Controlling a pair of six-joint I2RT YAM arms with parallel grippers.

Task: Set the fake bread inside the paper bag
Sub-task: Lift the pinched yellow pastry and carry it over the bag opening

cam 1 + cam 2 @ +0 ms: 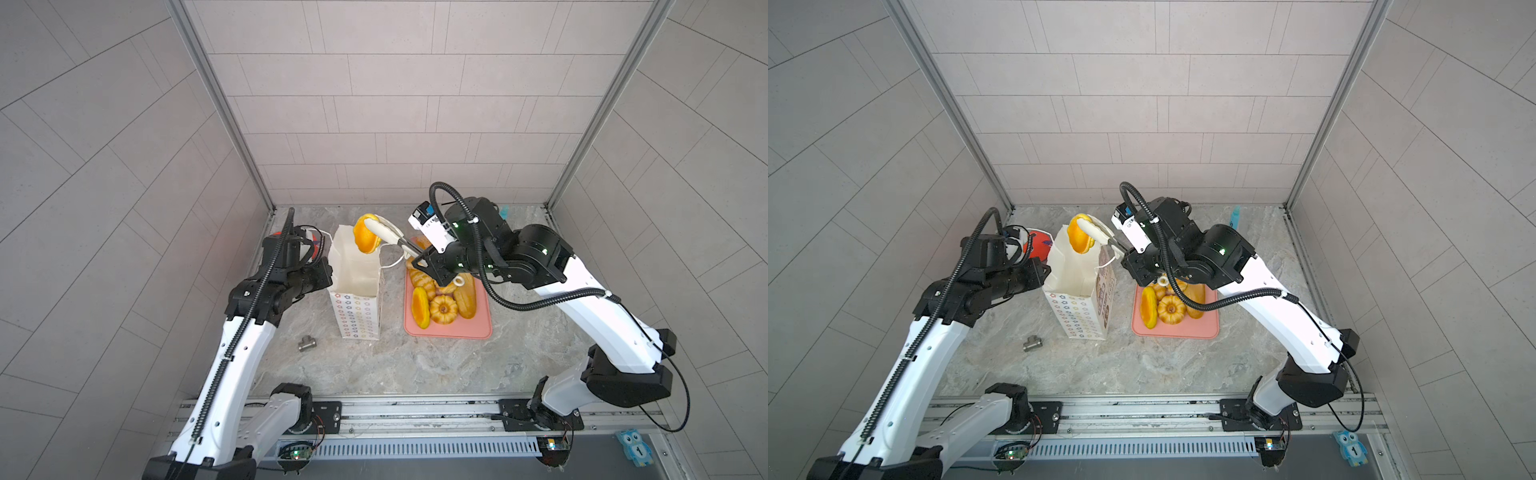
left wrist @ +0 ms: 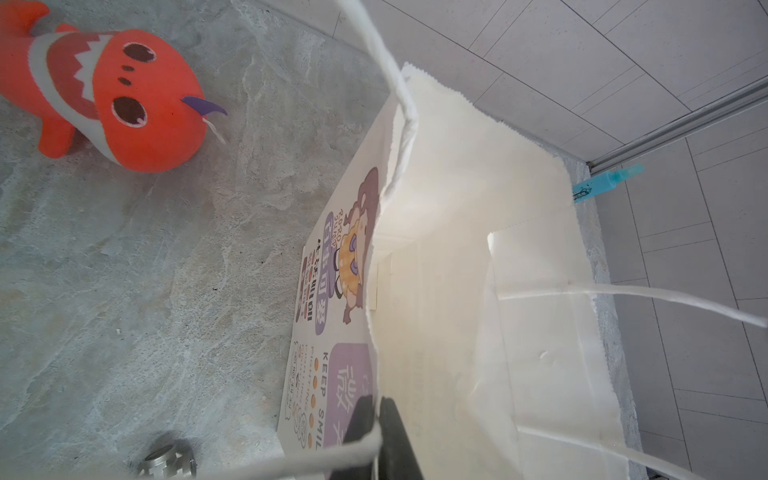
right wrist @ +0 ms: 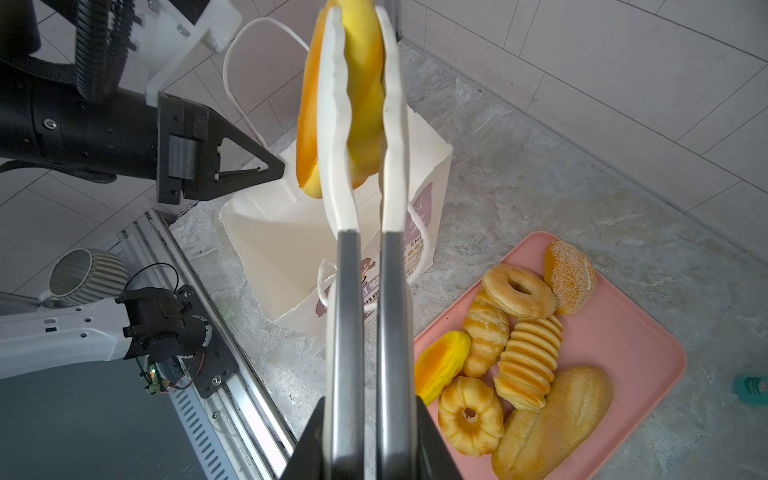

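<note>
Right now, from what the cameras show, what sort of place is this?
Probably a robot test cell, not a bakery: left arm and right arm bolted to an aluminium rail, plain tiled panels boxing in the table, glossy fake bread on a pink tray.

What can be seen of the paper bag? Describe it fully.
The bag is tall white paper, upright and open on the table, left of the pink tray. Coloured flowers dot its side; a cartoon girl and purple text mark its face. It has white cord handles. The left fingers pinch its rim; tongs hold a bun over it.
</note>
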